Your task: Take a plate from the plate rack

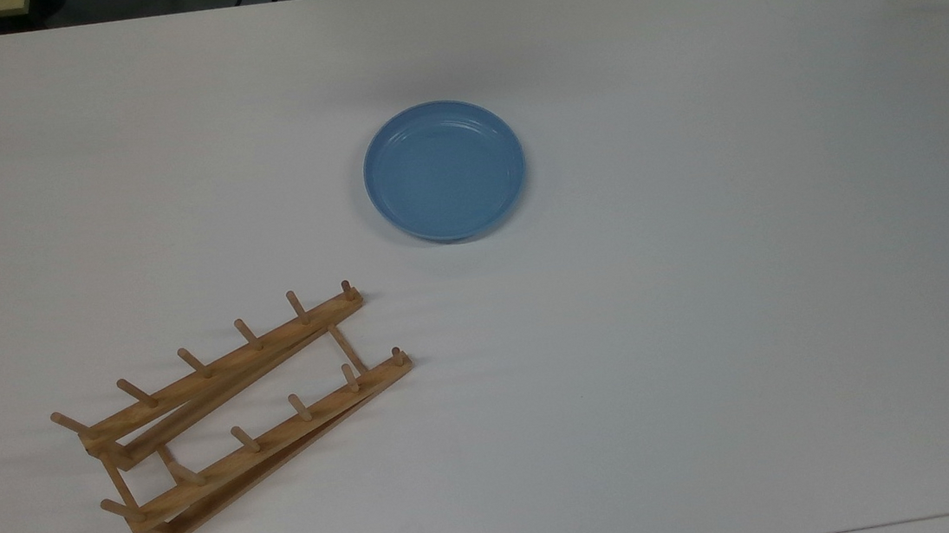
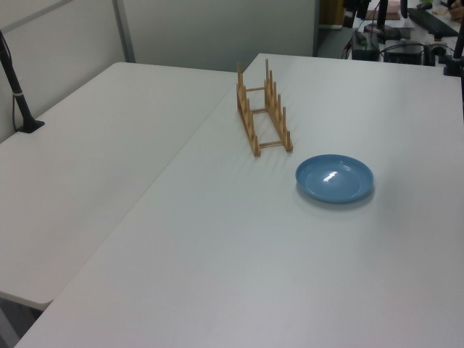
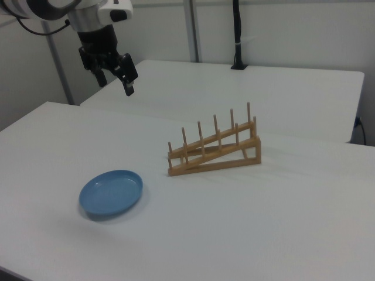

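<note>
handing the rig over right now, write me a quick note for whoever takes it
Gripper: raised high over the white table's far edge in the right view, fingers apart, holding nothing.
Round light-blue plate: lying flat on the table, clear of the rack, nothing touching it.
Light-brown wooden peg rack: standing with no plate in it, toward the right view's right of the plate.
Done: plate is out of the rack and set down.
Left: by the look of it, nothing on the pick itself; perhaps only parking the arm.
</note>
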Controlling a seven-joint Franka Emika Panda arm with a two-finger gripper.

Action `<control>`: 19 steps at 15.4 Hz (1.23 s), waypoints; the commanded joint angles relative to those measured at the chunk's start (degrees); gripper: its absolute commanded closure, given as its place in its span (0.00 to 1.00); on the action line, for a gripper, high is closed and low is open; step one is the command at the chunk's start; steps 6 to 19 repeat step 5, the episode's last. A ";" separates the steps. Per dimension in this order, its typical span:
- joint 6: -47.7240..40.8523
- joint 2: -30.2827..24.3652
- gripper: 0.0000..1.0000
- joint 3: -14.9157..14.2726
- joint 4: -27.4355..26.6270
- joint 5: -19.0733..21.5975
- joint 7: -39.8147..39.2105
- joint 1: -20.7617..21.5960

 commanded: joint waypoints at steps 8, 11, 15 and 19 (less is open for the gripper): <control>1.26 -0.54 0.00 -0.99 -0.54 -0.87 -4.06 1.02; 1.26 -0.54 0.00 -0.99 -0.54 -0.87 -4.06 1.02; 1.26 -0.54 0.00 -0.99 -0.54 -0.87 -4.06 1.02; 1.26 -0.54 0.00 -0.99 -0.54 -0.87 -4.06 1.02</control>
